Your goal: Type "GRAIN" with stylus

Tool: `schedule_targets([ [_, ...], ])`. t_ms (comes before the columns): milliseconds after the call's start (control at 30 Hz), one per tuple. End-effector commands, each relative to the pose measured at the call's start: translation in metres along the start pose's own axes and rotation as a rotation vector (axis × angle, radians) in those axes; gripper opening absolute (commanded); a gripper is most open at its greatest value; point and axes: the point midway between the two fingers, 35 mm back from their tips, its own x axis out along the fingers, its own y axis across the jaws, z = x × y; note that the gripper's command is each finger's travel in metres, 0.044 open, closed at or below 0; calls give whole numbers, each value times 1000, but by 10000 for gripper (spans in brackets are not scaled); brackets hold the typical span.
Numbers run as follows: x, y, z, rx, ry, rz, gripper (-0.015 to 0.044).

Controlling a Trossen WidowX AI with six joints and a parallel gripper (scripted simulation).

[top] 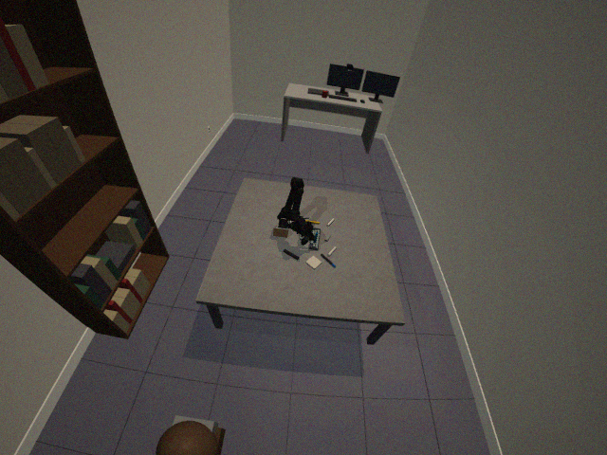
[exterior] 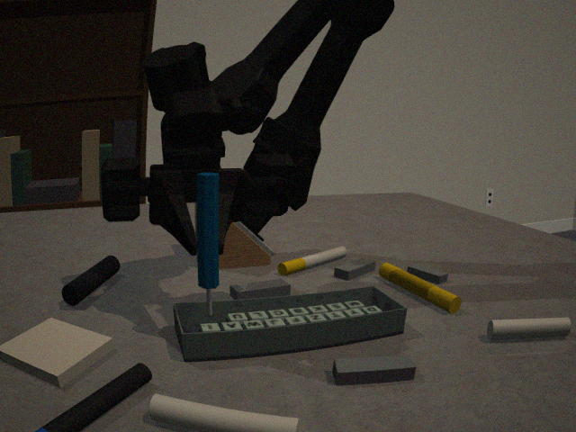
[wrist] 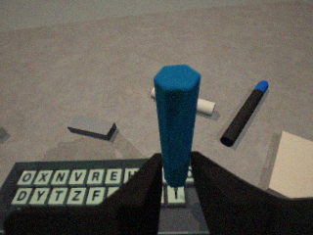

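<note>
The keyboard (exterior: 297,343) (wrist: 73,164) is a dark green-grey tray with pale letter keys. My gripper (exterior: 208,251) (wrist: 176,158) is shut on the blue stylus (exterior: 208,223) (wrist: 178,113) and holds it upright over the tray's end at the I key. The I key (exterior: 210,327) (wrist: 176,195) is partly covered by the stylus in the wrist view. In the exterior view the thin metal tip ends just above or behind that key; contact cannot be told. The fingers hide several keys in the wrist view, including most of the lowest row.
A cream pad (exterior: 56,348) (wrist: 298,166) and a black pen (exterior: 100,400) (wrist: 245,114) lie beyond the stylus end. A grey block (exterior: 374,370) (wrist: 92,126) lies beside the tray. A yellow marker (exterior: 418,286), black cylinder (exterior: 91,280) and brown wedge (exterior: 246,253) (top: 281,232) lie around.
</note>
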Motion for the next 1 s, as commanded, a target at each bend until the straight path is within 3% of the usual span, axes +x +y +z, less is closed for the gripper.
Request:
schedule_targets([
  [0, 1, 0, -3, 10, 4, -4, 81],
  [967, 4, 0, -9, 11, 4, -4, 81],
])
